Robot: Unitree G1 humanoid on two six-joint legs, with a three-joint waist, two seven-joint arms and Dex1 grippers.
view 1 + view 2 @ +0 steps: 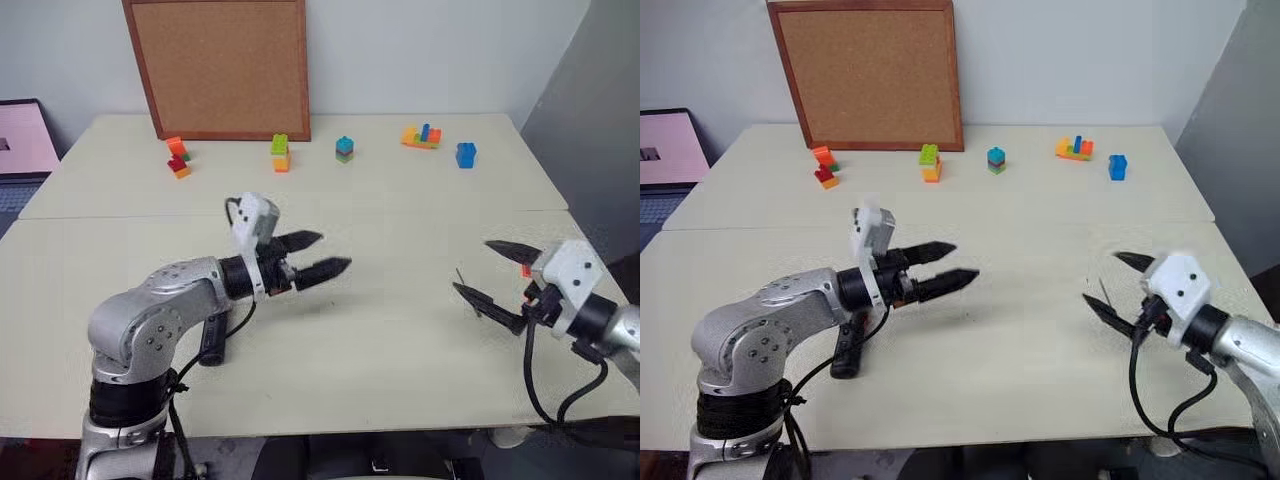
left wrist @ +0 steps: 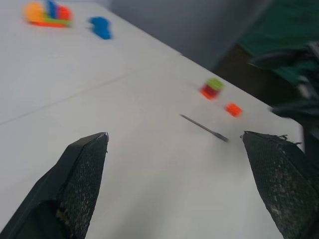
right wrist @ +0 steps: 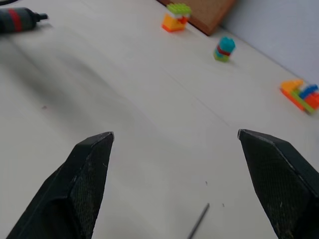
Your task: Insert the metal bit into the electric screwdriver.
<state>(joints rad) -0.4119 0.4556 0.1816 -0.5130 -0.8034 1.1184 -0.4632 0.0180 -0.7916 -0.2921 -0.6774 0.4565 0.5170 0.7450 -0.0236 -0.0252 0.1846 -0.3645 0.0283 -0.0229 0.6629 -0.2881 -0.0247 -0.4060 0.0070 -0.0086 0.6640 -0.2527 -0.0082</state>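
Note:
The electric screwdriver (image 1: 212, 341), black with a red band (image 3: 16, 20), lies on the table under my left forearm. My left gripper (image 1: 335, 250) hovers open over the middle of the table, beyond the screwdriver and holding nothing. The metal bit (image 2: 204, 128), a thin dark rod, lies flat on the table near the right side (image 1: 1103, 290). Just beside the bit, my right gripper (image 1: 471, 265) is raised and open, with nothing between its fingers. In the right wrist view the bit (image 3: 198, 221) lies below the gap between the fingers.
A cork board (image 1: 222, 65) leans against the back wall. Several small stacks of toy bricks (image 1: 281, 153) stand in a row along the far side of the table (image 1: 380, 350). A laptop (image 1: 22, 140) sits off the table's left edge.

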